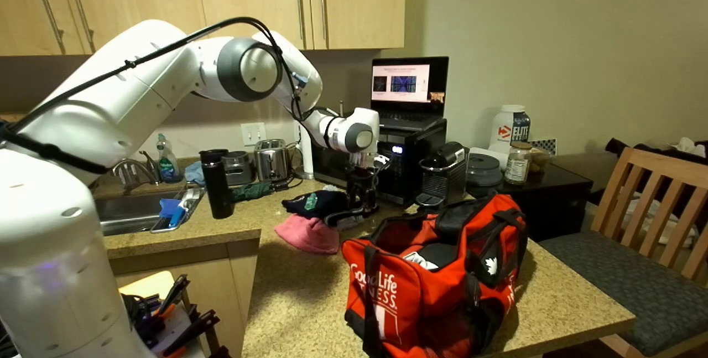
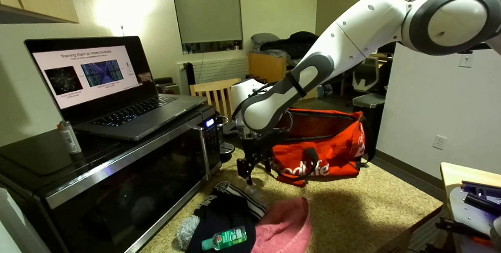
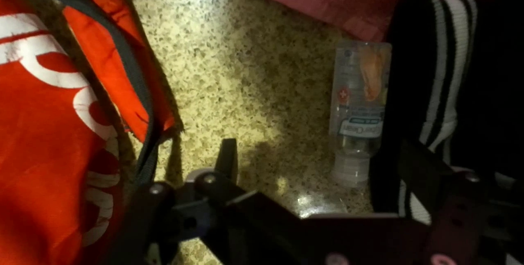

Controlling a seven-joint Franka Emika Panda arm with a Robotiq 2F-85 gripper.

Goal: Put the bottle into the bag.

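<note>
A small clear bottle point(image 3: 358, 113) with a white cap lies flat on the speckled counter in the wrist view, beside a black striped knit edge. It shows faintly in an exterior view point(image 2: 255, 195). A green bottle lies on the dark hat in both exterior views point(image 1: 311, 201) point(image 2: 230, 238). The red bag point(image 1: 437, 297) stands open on the counter with dark and white items inside; it also shows in an exterior view point(image 2: 332, 153) and the wrist view point(image 3: 41, 142). My gripper point(image 3: 326, 162) is open and empty, pointing down above the counter near the clear bottle point(image 2: 258, 176).
A pink cloth hat point(image 1: 310, 234) and a dark knit hat point(image 2: 223, 216) lie beside the clear bottle. A microwave point(image 2: 156, 182) with a laptop point(image 2: 129, 116) on top stands close to the gripper. A coffee machine point(image 1: 442, 172) and a black tumbler point(image 1: 217, 186) stand on the counter.
</note>
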